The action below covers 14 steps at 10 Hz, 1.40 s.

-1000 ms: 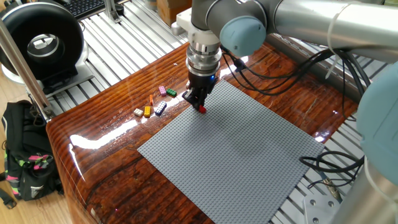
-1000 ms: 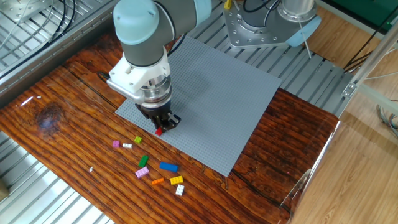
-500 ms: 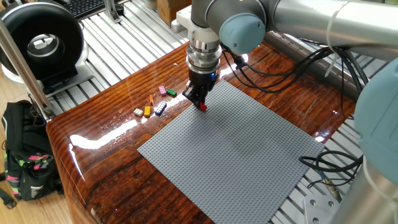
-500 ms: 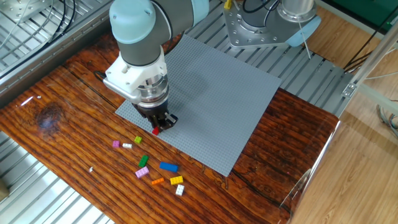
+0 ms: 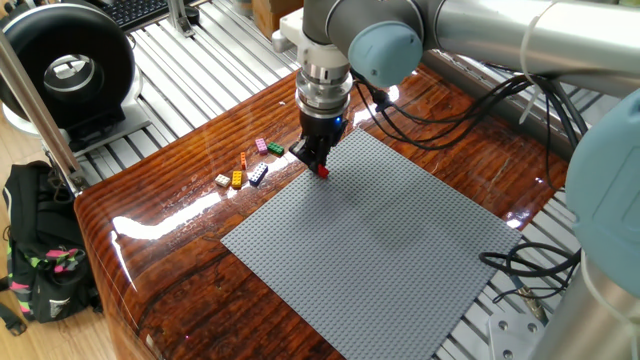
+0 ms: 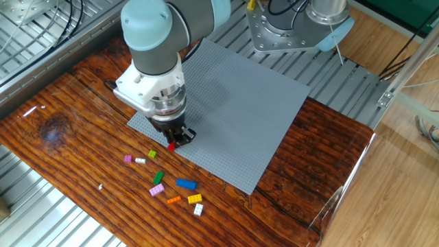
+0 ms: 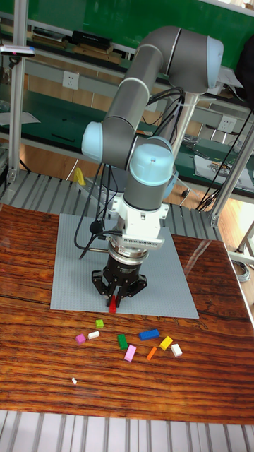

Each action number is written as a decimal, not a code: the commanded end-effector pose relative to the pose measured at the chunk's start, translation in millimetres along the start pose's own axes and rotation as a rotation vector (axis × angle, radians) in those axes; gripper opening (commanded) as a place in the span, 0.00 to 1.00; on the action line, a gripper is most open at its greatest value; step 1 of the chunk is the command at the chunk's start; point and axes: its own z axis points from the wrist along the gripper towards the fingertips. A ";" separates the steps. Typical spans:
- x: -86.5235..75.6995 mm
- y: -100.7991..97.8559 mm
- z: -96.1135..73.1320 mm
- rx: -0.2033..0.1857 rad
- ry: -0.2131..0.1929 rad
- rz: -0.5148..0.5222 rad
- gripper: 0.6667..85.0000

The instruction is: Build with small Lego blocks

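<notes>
My gripper (image 5: 320, 168) (image 6: 173, 143) (image 7: 113, 304) is shut on a small red Lego block (image 5: 323, 172) (image 6: 172, 146) (image 7: 112, 306), which hangs just over the near edge of the grey baseplate (image 5: 400, 250) (image 6: 254, 103) (image 7: 70, 247). The other small Lego blocks lie loose on the wooden table beside the plate: blue (image 6: 186, 184) (image 7: 148, 334), green (image 6: 158, 177) (image 7: 122, 341), pink (image 6: 157, 190) (image 7: 130, 352), yellow (image 6: 195, 199) (image 7: 166, 343), orange (image 6: 173, 200) and white (image 6: 198, 210) ones. In one fixed view they cluster at the plate's left (image 5: 245, 170).
The wooden table (image 6: 62, 137) sits on a slatted metal bench (image 5: 200, 70). A black round device (image 5: 70, 65) and a backpack (image 5: 40, 260) stand at the left. Cables (image 5: 520, 265) trail off the table's right edge.
The gripper with the red block has shifted slightly toward the plate's edge on the loose-block side. The loose blocks have not moved.
</notes>
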 end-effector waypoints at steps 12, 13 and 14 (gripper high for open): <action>2.7 3.6 1.9 -0.014 0.004 0.018 0.02; 3.4 3.0 0.5 -0.012 0.006 0.017 0.02; 4.0 2.7 -0.6 -0.011 0.008 0.016 0.02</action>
